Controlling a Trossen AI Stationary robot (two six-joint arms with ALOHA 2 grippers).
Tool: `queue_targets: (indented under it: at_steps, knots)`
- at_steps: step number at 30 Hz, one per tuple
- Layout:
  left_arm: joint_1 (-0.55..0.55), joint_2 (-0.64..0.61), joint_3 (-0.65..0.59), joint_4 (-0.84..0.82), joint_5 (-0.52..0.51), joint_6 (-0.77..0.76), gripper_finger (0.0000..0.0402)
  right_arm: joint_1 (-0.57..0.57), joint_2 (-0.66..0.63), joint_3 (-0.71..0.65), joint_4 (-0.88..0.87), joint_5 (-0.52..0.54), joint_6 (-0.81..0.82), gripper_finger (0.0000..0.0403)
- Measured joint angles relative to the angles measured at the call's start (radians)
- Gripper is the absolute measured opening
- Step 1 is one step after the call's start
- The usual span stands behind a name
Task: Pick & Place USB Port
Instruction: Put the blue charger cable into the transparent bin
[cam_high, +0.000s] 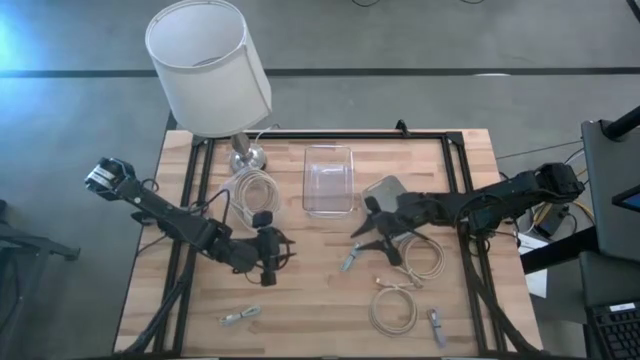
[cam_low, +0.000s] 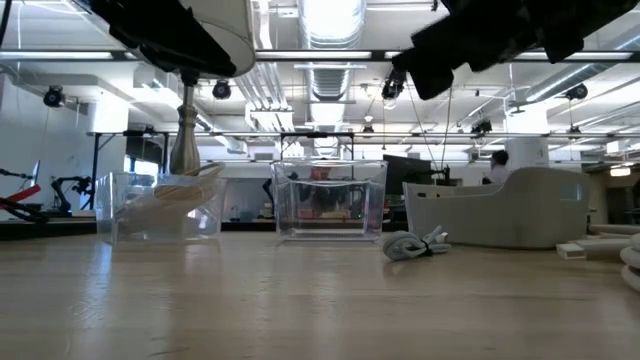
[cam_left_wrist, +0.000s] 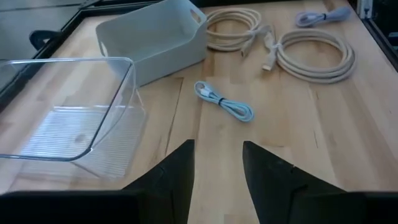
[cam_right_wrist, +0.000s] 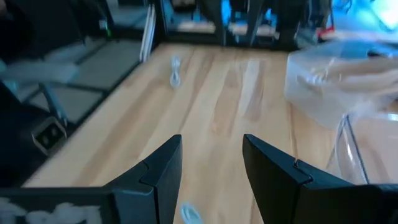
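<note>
Bare wood (cam_high: 310, 290) separates both open end effectors.

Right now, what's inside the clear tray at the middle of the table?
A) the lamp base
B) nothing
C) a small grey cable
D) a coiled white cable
B: the high view shows the clear tray with only wood grain through its bottom, and the left wrist view shows it bare too; the small grey cable lies on the table nearby.

Left hand (cam_high: 283, 250) and right hand (cam_high: 360, 232) both hover well above mid-table, fingers parted, facing each other, nothing held.
</note>
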Motion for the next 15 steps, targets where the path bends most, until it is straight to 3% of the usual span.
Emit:
queue_targets:
  at_steps: [9,15]
  knots:
    - [0.000,0.000,-0.001,0.000,-0.001,0.033,0.0140,0.000,0.000,0.000,0.176,0.015,0.002,0.0166]
    - [0.002,0.000,-0.002,0.000,-0.002,0.050,0.0140,0.000,-0.001,0.001,0.288,0.085,0.005,0.0166]
